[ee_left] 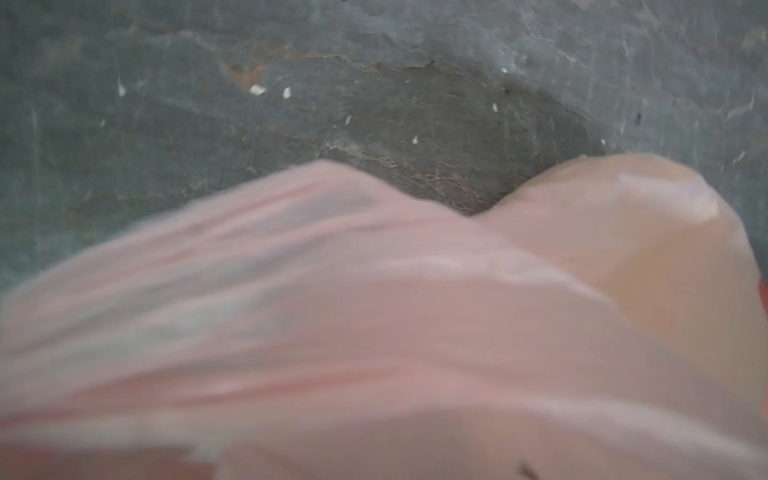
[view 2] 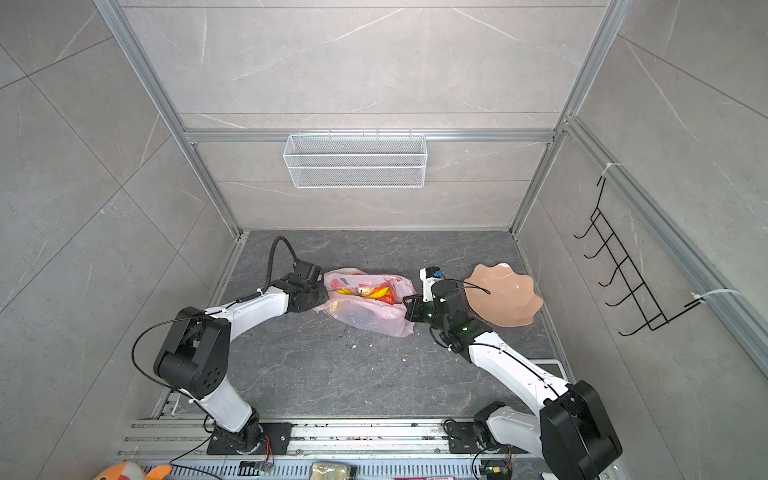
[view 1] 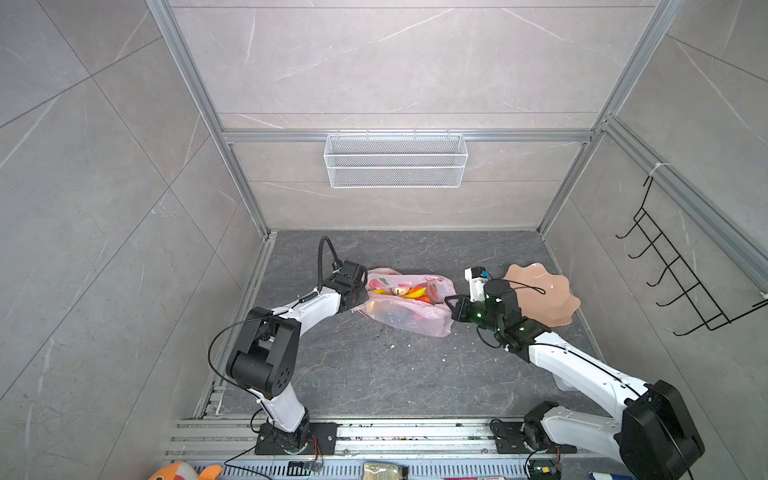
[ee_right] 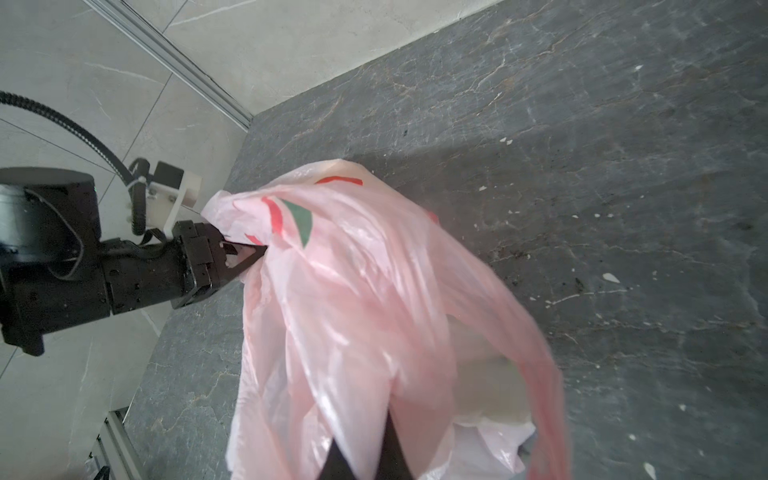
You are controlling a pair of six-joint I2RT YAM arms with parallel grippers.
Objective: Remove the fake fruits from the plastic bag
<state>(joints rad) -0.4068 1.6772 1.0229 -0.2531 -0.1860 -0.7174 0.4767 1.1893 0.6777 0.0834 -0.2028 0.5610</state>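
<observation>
— Two claws are seen at one bag; how are they set?
— The left claw (ee_right: 253,257) is pinched on the edge of the plastic bag (ee_right: 353,311), its jaws drawn to a narrow point with pink film caught between them. The right claw (ee_right: 365,451) is closed on the film at the opposite end, at the bottom edge of the right wrist view.
— Where is the bag placed?
— It is laid on the dark table (view 1: 395,374) at the centre of both top views, stretched between the two claws.
— And the fake fruits (view 1: 409,291)?
— They are kept inside, in the upper part of the bag as shown from above. Yellow, orange, red and beige pieces can be made out.
— What is found further out?
— A peach wavy-edged plate (view 1: 548,299) is set just right of the right claw, partly covered by the arm. A white mesh basket (view 1: 395,160) is hung on the back wall, upper centre, and a black hook rack (view 1: 685,266) on the right wall.
</observation>
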